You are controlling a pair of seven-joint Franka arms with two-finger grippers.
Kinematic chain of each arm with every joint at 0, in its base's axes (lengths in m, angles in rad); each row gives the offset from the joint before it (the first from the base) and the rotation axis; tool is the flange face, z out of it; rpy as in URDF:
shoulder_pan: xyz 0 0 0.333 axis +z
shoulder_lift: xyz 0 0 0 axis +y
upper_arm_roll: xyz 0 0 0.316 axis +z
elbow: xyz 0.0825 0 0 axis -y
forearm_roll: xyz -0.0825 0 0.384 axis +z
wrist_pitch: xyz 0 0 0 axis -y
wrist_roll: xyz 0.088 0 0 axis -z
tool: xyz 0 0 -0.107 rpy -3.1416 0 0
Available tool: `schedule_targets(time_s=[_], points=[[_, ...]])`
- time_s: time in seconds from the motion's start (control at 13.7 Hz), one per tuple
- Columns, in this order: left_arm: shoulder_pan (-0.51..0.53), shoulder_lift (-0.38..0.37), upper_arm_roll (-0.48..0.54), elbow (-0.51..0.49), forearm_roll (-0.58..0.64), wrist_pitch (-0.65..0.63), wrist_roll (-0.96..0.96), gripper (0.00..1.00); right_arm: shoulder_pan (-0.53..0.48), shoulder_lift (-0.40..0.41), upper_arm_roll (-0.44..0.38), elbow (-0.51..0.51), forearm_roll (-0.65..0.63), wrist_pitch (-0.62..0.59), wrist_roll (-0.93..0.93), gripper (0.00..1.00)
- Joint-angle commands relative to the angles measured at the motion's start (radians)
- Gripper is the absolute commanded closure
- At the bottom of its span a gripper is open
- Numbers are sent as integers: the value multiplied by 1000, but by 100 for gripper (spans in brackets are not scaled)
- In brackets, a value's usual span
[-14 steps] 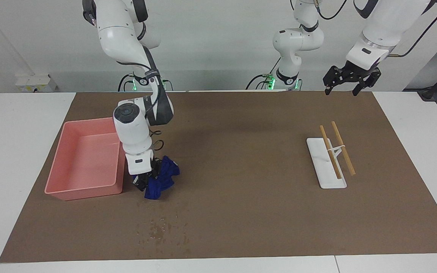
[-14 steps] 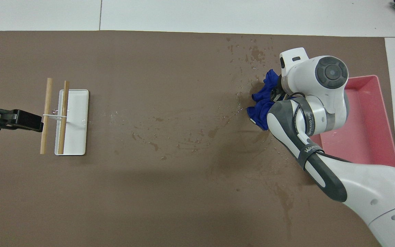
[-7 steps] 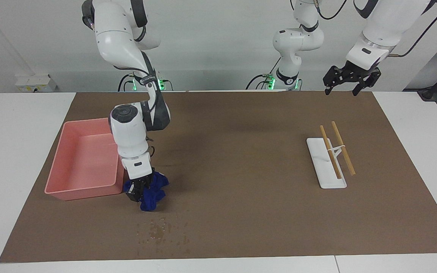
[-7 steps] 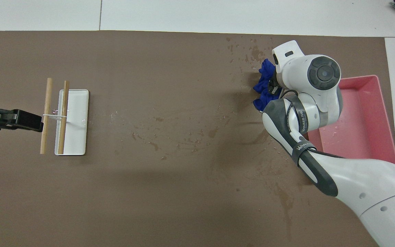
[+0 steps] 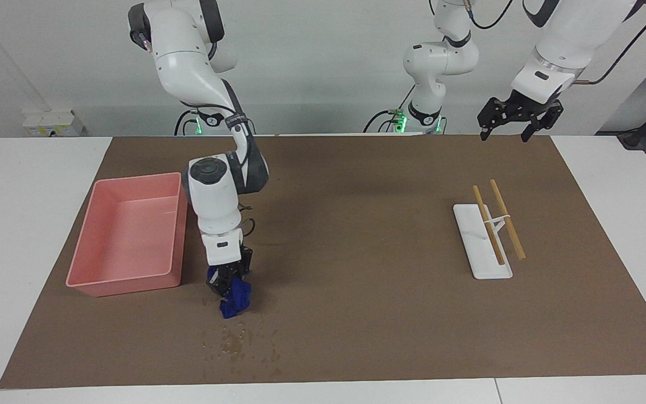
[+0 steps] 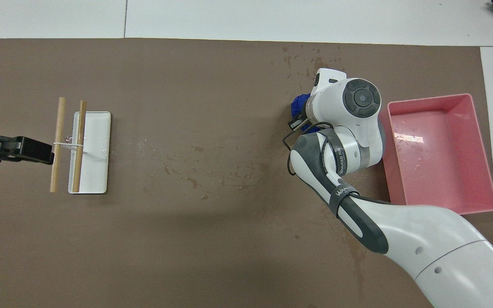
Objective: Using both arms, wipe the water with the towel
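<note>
The water (image 5: 239,342) is a patch of dark wet specks on the brown mat near the table edge farthest from the robots; it also shows in the overhead view (image 6: 315,64). My right gripper (image 5: 226,282) is shut on the deep-blue towel (image 5: 235,300), which hangs bunched from it down to the mat, just nearer to the robots than the water. In the overhead view only a bit of the towel (image 6: 298,104) shows beside the right arm's wrist. My left gripper (image 5: 505,133) is open and empty, raised over the mat's edge by the left arm's base, and waits.
A pink tray (image 5: 124,283) stands beside the right gripper, toward the right arm's end; it also shows in the overhead view (image 6: 430,99). A white holder (image 5: 483,249) with two wooden sticks (image 5: 488,224) lies toward the left arm's end. Faint wet smears mark the middle of the mat (image 6: 229,171).
My right gripper has carried the towel away from the tray's side and closer to the water. The towel hangs narrower now. The left arm has not moved.
</note>
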Motion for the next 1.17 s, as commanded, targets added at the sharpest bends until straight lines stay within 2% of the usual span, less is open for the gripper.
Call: schedule_targets(time_s=[0.0,0.37,0.58,0.88,1.1], points=[[1,-23,7,-24,-12,0,6,0,-11,-4,6,20,221,-56,122,100],[1,-23,6,-24,-12,0,6,0,40,-6,6,26,442,-66,435,100],[1,-23,6,-24,-12,0,6,0,60,-6,6,32,612,-44,538,100],[1,-23,6,-24,-12,0,6,0,104,-6,6,46,795,55,616,100],[1,-23,6,-24,-12,0,6,0,94,5,6,61,713,51,534,100]])
